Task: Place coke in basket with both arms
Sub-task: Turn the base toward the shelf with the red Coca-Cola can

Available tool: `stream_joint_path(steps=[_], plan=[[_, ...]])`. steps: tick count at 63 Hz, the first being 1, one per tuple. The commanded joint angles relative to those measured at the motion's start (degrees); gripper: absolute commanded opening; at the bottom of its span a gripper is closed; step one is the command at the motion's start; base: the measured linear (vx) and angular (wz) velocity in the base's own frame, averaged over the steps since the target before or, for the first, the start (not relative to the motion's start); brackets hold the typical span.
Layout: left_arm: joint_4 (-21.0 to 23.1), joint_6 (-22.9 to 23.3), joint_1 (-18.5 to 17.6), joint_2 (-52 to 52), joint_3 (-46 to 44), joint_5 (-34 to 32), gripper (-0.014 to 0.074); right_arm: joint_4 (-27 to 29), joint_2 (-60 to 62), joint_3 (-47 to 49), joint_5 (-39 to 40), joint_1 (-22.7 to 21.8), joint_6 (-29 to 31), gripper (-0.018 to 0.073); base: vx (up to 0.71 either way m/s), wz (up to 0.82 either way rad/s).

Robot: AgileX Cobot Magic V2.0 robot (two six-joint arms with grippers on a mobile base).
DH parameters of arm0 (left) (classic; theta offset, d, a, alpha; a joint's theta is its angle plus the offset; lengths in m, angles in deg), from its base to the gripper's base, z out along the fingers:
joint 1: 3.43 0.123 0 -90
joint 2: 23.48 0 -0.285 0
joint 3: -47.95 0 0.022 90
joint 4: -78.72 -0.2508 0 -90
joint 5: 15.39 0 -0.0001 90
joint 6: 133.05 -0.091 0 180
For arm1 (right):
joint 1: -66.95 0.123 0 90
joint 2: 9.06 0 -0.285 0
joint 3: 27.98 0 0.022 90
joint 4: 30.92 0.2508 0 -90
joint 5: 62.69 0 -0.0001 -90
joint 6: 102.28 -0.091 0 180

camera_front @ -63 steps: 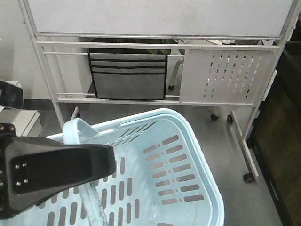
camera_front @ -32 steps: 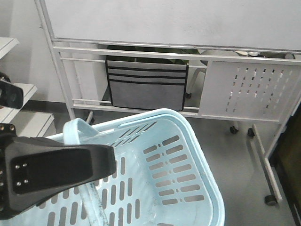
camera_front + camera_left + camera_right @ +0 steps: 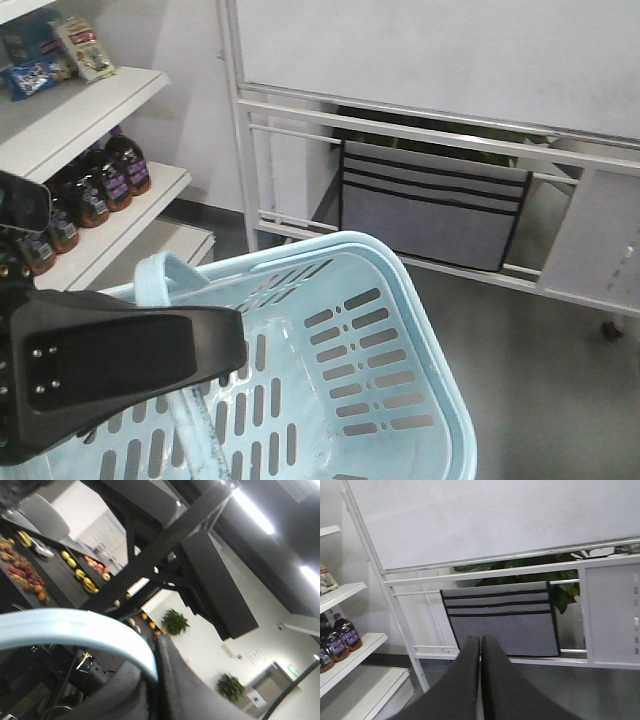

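Observation:
The light blue basket [image 3: 385, 350] fills the lower front view, tilted and lifted. My left gripper [image 3: 232, 345], a black wedge, lies across its near side beside the raised handle [image 3: 165, 272]. In the left wrist view the pale blue handle [image 3: 75, 624] curves down between the two dark fingers of the left gripper [image 3: 157, 652], which is shut on it. My right gripper [image 3: 480, 641] is shut with nothing between its fingers, pointing at a white stand. The coke is out of view.
A white shelf unit [image 3: 110, 105] at the left holds dark bottles with purple labels [image 3: 105, 180] and snack packs [image 3: 60, 50]. Ahead stands a white metal-framed board [image 3: 430, 60] with a grey fabric pocket organiser [image 3: 430, 215] hung under it. Grey floor lies to the right.
The whole view has swung left: the white stand and organiser slid right, and the shelf with bottles came into sight. Basket and left gripper keep the same place in the frame.

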Motion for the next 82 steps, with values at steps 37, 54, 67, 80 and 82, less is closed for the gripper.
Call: stream_joint_path(steps=[37, 54, 67, 80, 82], plan=[[5.29, -0.24, -0.45, -0.7, -1.65, -2.85, -0.0006, -0.46, 0.74, -0.44, 4.02, -0.28, 0.4, -0.0005, 0.1, 0.46], [5.29, -0.24, -0.45, -0.7, -1.65, -2.85, -0.0006, -0.46, 0.74, -0.44, 4.02, -0.28, 0.4, -0.0005, 0.09, 0.43], [5.29, -0.24, -0.45, -0.7, -1.65, -2.85, -0.0006, -0.46, 0.74, -0.44, 4.02, -0.28, 0.4, -0.0005, 0.09, 0.42], [5.29, -0.24, -0.45, -0.7, -1.65, -2.85, -0.0006, -0.46, 0.74, -0.44, 4.02, -0.28, 0.4, -0.0005, 0.08, 0.39], [5.29, -0.24, -0.45, -0.7, -1.65, -2.85, -0.0006, -0.46, 0.74, -0.44, 4.02, -0.28, 0.4, -0.0005, 0.08, 0.38]])
